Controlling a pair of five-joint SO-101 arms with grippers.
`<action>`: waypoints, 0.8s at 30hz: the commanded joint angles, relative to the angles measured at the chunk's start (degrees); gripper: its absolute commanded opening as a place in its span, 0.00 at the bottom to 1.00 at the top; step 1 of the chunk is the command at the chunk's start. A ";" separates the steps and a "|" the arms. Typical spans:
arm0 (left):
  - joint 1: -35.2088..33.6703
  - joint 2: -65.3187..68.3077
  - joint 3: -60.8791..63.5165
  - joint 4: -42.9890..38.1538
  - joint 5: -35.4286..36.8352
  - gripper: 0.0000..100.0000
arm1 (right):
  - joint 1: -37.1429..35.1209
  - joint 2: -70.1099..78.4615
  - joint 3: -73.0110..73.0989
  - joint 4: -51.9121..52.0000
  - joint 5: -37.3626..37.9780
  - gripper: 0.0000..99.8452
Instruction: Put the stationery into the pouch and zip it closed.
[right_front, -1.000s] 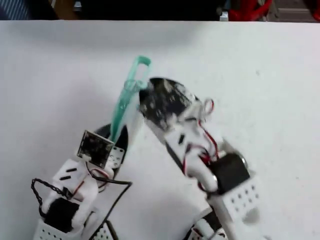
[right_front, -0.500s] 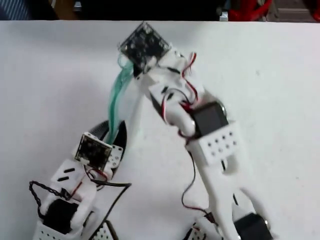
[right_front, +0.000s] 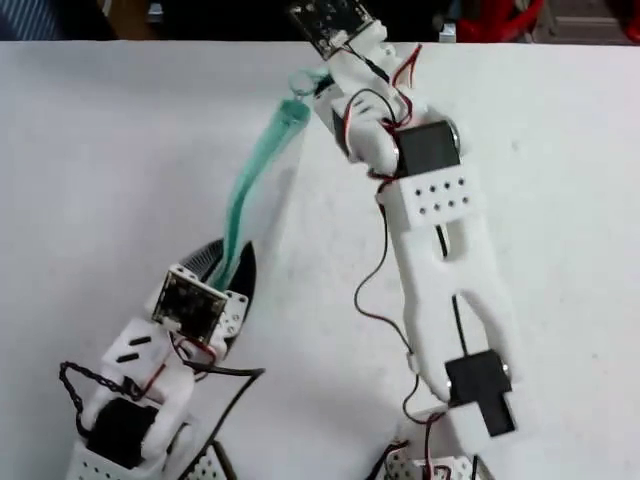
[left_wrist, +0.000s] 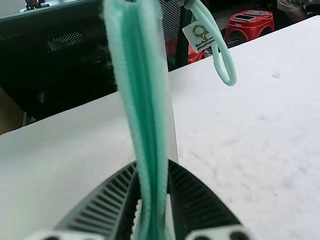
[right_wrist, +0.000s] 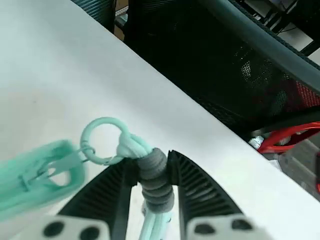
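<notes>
**Pouch stretched between two grippers over a white table**

A white table (right_front: 560, 200) takes up nearly the whole high view, its far edge meeting a dark room. The wrist views show a black mesh chair (left_wrist: 55, 60) behind that edge and a red stool (left_wrist: 247, 22) beyond it.

The right arm reaches long across the table towards the far edge, and the left arm sits low at the near left.

The pouch (right_front: 255, 185) hangs between them, above the middle of the table. It is a slim case, translucent with a teal zip edge running its full length. Its long axis runs diagonally in the high view, from the near left up to the far centre. The strap end points towards the far edge and the plain end towards the left arm.

The left gripper (right_front: 232, 268) is clamped on the near end of the pouch, with its ribbed black jaws pressed against both sides of the teal edge (left_wrist: 145, 125).

The right gripper (right_wrist: 150, 162) is at the far end, its jaws closed on the teal strap (right_wrist: 154, 175) where a grey binding wraps it.

A teal ring (right_wrist: 102, 140) links the strap to the pouch's zip end, just beside those jaws. A small white tag (left_wrist: 200, 34) hangs by the strap's loop.
</notes>
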 joint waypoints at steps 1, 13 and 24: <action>-0.13 0.04 0.53 0.62 -0.35 0.02 | 6.11 3.21 -6.68 -0.31 -0.09 0.02; -0.13 0.04 0.53 0.70 -0.35 0.02 | 12.09 17.27 -17.23 -0.57 5.27 0.02; -0.13 0.04 0.53 0.62 -0.35 0.02 | 12.88 23.43 -26.20 5.67 5.19 0.02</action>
